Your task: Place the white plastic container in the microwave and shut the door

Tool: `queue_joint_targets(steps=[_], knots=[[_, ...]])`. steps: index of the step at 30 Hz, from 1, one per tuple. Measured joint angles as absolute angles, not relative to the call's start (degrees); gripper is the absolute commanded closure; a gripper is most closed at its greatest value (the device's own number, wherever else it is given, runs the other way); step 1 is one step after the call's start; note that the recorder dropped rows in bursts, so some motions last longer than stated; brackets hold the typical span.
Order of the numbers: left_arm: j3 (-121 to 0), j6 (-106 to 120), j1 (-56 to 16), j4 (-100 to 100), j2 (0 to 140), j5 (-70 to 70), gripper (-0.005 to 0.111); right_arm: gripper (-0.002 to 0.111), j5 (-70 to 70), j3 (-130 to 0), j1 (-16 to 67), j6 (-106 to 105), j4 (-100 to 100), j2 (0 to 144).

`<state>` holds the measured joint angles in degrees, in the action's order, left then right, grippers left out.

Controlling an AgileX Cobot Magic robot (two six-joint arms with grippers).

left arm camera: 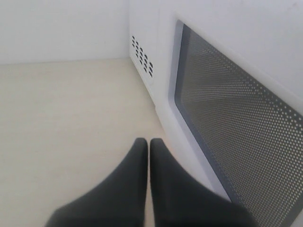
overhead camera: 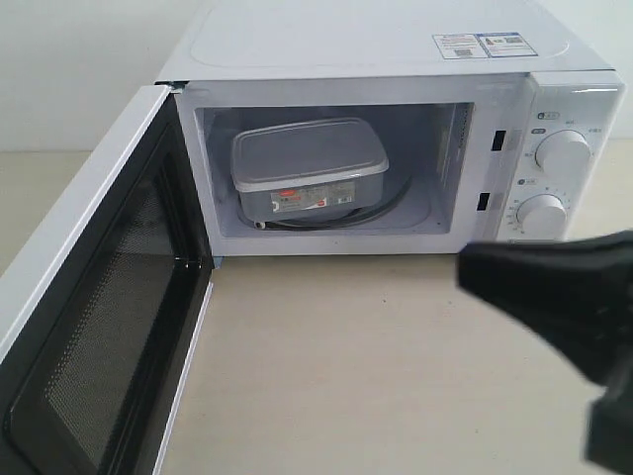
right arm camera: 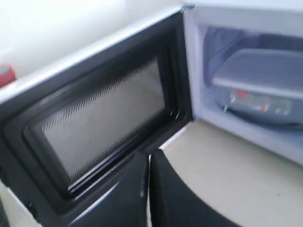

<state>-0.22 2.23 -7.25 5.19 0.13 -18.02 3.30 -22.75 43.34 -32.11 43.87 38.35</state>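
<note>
Just beyond the tips of the right gripper (right arm camera: 149, 158), we note the door (right arm camera: 102, 125) swung wide open, its black inner frame and mesh window facing the fingers. The two fingers (right arm camera: 128, 189) lie together with only a hairline seam between them and nothing clamped. Further ahead of these tips and off to one side, the white plastic container (overhead camera: 309, 168) sits inside the cavity of the microwave (overhead camera: 376, 40), lid on, upright, with its red-and-white label (overhead camera: 297, 199) facing the opening. It rests on the glass turntable (overhead camera: 391, 203), well apart from both grippers. In the exterior view the right gripper appears as a blurred black shape above the table (overhead camera: 396, 376), in front of the two dials (overhead camera: 564, 153) and outside the cavity.

The left gripper (left arm camera: 148, 144) is on the other side of the door. Its fingers (left arm camera: 130, 179) are pressed flat against each other, empty. Its tips are near the door's white outer face, beside the mesh window (left arm camera: 236, 123); we cannot tell whether they touch it. Beyond the tips we see the vent holes (left arm camera: 142, 56) in the microwave's side wall. Stickers (overhead camera: 485, 45) lie on the microwave's top.
</note>
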Motion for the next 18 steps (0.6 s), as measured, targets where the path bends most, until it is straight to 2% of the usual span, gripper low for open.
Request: queue_joint_targets(steps=[9, 18], knots=[[-0.2, 2.2, -7.2, 5.2, 0.1, -18.0, 0.103, 0.108, 8.6, -22.8, 25.5, -29.8, 43.9, 16.8], [-0.2, 2.2, -7.2, 5.2, 0.1, -18.0, 0.103, 0.108, 14.8, -22.8, 11.6, -29.5, 43.7, 6.5]])
